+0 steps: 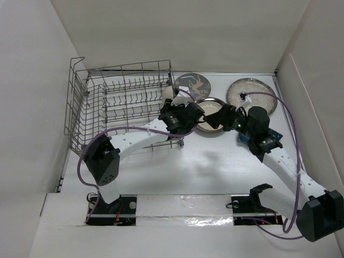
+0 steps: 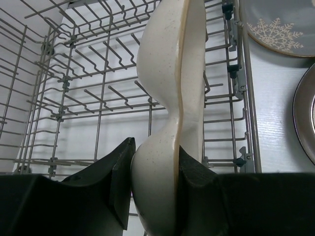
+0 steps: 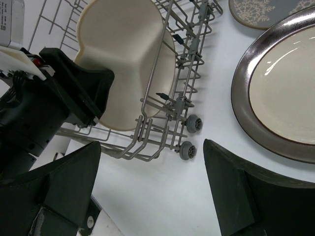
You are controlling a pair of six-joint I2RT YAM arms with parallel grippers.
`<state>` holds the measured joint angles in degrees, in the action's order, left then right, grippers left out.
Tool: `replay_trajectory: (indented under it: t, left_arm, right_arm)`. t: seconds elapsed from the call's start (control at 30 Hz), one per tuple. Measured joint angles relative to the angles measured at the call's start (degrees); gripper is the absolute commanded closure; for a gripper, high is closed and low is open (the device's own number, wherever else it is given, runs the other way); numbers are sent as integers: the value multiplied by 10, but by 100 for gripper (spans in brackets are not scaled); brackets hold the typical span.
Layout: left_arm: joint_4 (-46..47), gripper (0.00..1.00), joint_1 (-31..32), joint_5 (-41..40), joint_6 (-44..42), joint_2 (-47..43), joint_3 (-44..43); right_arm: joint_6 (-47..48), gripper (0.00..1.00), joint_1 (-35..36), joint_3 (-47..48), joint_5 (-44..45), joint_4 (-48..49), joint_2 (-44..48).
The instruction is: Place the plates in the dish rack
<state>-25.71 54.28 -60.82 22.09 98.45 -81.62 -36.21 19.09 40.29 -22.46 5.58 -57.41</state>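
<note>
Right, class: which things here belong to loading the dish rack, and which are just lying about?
Job: dish rack; sectioned cream plate, in the left claw; brown-rimmed plate; deer plate; speckled plate.
Lying about: blue item beneath the right arm, too hidden to name.

Four plates, one dish rack, two arms.

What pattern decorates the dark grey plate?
The dark grey plate bears a pale deer motif, clearest in the top external view.

Cream sectioned plate on edge inside dish rack; brown-rimmed plate, deer plate, speckled plate flat.
</note>
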Motion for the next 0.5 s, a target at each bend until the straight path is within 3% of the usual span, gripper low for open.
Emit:
replay_trajectory:
  t: [0.07,0.2,0.3,0.37,0.5]
  left_arm:
    - [2,99,1,-7,5,3,0]
    - [5,65,1,-8,10,3,3]
    - [28,51,1,2,13,3,11]
    - [44,48,1,10,14,0,18]
    - [64,41,1,27,12,-19,30]
  right_arm:
    - [0,11,0,0,2,0,0]
    - [-3,22,0,-12,28,2,8]
    - [-9,32,-7,-36,56,-2,25]
    - [-12,43,-13,-47,78,-6,34]
    - [-22,52,-32,-61,117,-13,38]
